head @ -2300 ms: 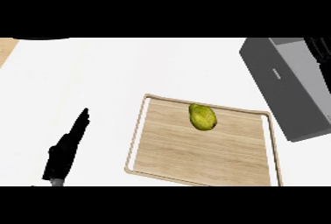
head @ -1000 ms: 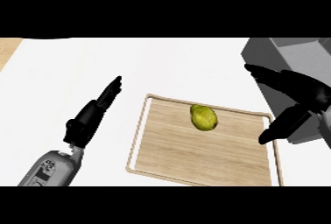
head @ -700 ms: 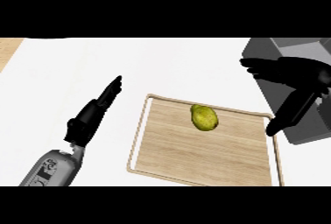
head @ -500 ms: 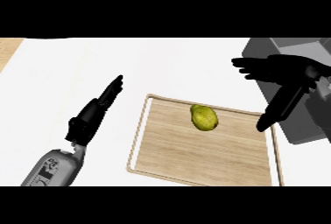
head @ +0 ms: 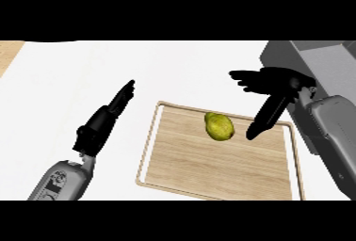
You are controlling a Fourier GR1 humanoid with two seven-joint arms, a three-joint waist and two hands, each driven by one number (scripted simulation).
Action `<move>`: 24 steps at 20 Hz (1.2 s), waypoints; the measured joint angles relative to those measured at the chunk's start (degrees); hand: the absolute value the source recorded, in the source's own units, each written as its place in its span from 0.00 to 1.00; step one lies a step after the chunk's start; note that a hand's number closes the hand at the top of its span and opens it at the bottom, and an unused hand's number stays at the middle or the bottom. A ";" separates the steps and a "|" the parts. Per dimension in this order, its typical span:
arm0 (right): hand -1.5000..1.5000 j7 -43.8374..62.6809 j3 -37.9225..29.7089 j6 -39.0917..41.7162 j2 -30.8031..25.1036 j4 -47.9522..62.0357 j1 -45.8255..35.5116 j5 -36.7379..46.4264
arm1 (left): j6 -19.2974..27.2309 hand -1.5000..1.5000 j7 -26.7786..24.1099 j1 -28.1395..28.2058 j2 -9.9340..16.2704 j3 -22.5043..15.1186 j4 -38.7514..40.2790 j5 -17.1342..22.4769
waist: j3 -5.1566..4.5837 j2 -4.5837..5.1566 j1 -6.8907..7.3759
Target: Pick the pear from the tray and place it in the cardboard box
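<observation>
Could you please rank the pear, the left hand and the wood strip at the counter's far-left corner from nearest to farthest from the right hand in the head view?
1. The pear, on the tray just left of the right hand.
2. The left hand, over the counter left of the tray.
3. The wood strip, at the far-left corner.

Right robot hand (head: 278, 87) now farther left, spread fingers nearer the pear (head: 219, 126) than before.
</observation>
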 measured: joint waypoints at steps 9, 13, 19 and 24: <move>0.00 -2.12 0.02 1.36 5.36 4.39 1.52 7.30 | -3.74 0.50 -1.54 2.32 -0.24 3.30 -0.36 -1.38 | 0.00 0.00 -0.03; 0.00 -3.47 -0.32 0.54 7.84 3.45 2.98 11.51 | -3.91 0.50 -0.84 2.30 -2.12 3.66 -0.60 -3.07 | 0.00 -0.02 -0.13; 0.00 -3.94 -1.91 2.45 10.11 3.11 4.65 14.94 | -4.83 0.50 0.27 2.60 -4.33 4.59 -1.08 -5.33 | 0.01 -0.03 -0.21; 0.00 -4.15 -2.84 4.14 12.48 5.26 3.79 16.82 | -6.30 0.50 0.47 3.05 -5.02 6.11 -1.71 -5.93 | 0.02 -0.01 -0.12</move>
